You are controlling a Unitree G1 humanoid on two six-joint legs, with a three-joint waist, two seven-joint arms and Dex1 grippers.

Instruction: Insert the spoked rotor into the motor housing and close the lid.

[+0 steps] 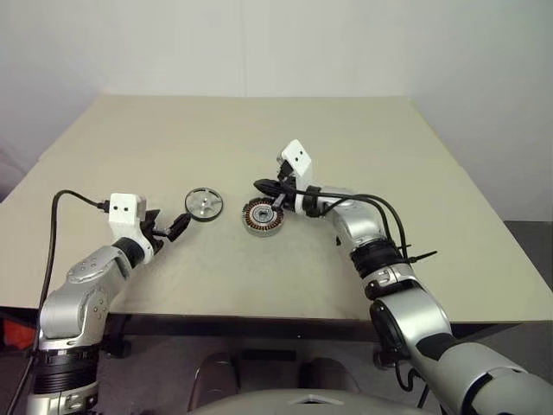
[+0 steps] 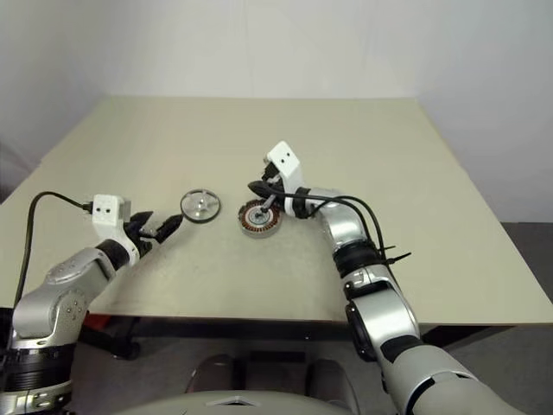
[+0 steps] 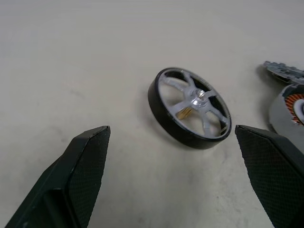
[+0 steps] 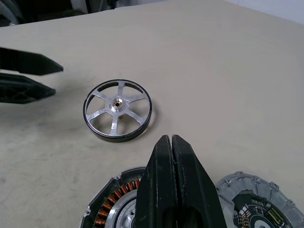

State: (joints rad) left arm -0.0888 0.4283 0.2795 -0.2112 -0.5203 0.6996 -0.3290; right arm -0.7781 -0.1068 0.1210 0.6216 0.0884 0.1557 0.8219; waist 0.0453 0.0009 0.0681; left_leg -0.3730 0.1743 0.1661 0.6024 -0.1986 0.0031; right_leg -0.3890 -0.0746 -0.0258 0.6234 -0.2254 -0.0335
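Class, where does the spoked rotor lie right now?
The spoked rotor lies flat on the table, between the open left gripper and the motor housing.

A broad beige counter (image 1: pixel 389 173) takes up most of the head views, its matte top plain and slightly speckled up close (the same pale surface runs across both wrist views). Its far edge meets a bare white wall (image 1: pixel 259 43) that rises behind it. Past the counter's right edge lies a strip of dark grey floor (image 1: pixel 531 251). Below the near edge, at the left, something red (image 1: pixel 10 333) sits low beside dark shapes too dim to identify.
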